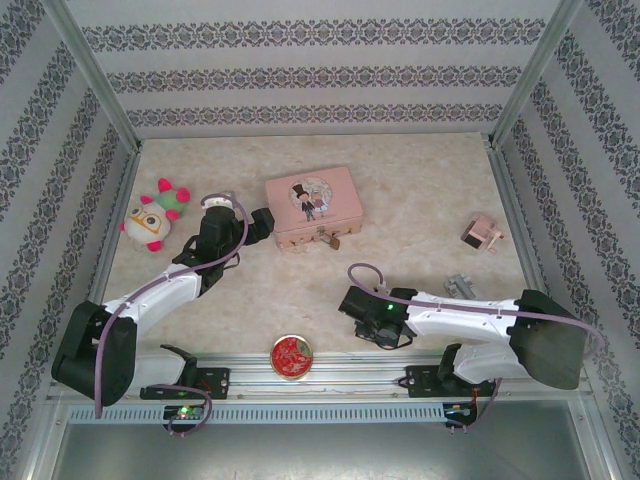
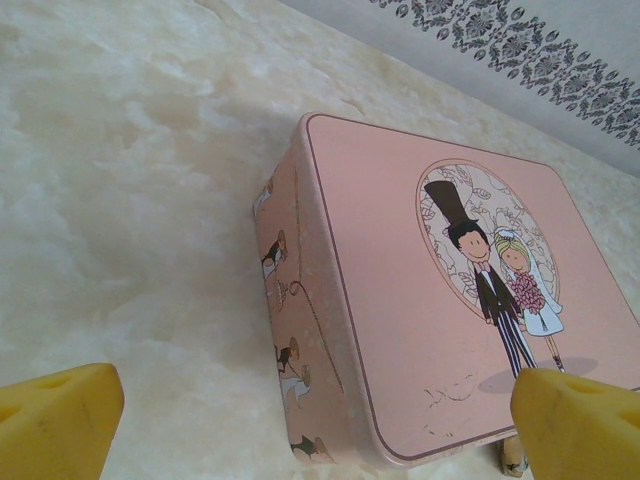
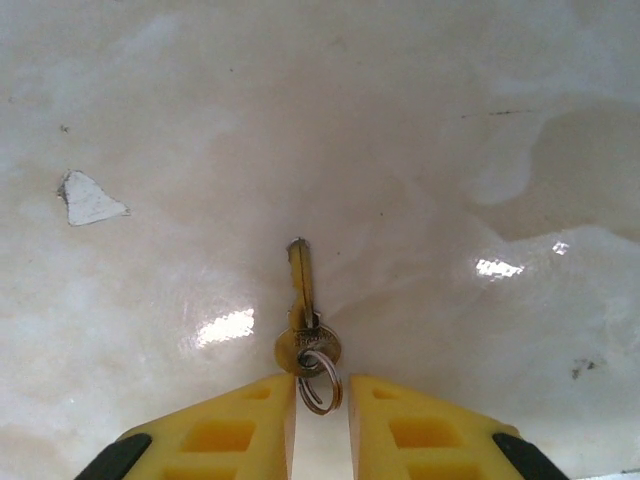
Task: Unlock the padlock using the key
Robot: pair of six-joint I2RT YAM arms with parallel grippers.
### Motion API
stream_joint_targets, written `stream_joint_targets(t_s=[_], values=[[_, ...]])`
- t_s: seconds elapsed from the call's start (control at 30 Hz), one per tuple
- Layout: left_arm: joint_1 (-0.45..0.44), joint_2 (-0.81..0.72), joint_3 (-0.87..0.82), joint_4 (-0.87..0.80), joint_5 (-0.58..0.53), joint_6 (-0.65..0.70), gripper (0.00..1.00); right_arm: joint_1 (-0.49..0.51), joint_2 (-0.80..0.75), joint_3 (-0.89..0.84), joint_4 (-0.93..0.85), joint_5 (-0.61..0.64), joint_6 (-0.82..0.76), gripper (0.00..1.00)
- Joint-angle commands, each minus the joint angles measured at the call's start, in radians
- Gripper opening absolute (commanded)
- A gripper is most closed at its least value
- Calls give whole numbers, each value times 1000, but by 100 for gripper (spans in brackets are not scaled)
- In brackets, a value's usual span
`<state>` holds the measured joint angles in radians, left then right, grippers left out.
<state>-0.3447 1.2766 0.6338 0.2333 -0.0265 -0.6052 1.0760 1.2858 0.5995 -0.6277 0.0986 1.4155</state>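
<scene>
Showing a marbled beige worktop between patterned wallpaper walls. Padlock sits at the pink tin's front. Left pincer wide beside the tin; right pincer narrow around the key's ring, grip unclear.

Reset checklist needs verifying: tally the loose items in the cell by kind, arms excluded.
Plush toy: 1
Pink tin box: 1
Padlock: 1
Key: 1
Small pink-and-wood piece: 1
Grey metal piece: 1
Red round disc: 1
Total: 7
</scene>
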Motion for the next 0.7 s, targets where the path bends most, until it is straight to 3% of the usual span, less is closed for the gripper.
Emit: stream_joint_targets(t_s=[0.0, 0.37, 0.67], values=[[15, -12, -6, 37, 6, 18, 99, -1, -14, -3, -28, 23, 9, 22], [18, -9, -9, 35, 8, 16, 99, -23, 21, 10, 15, 27, -18, 22], [21, -17, -11, 31, 4, 16, 99, -37, 11, -6, 4, 29, -29, 9]])
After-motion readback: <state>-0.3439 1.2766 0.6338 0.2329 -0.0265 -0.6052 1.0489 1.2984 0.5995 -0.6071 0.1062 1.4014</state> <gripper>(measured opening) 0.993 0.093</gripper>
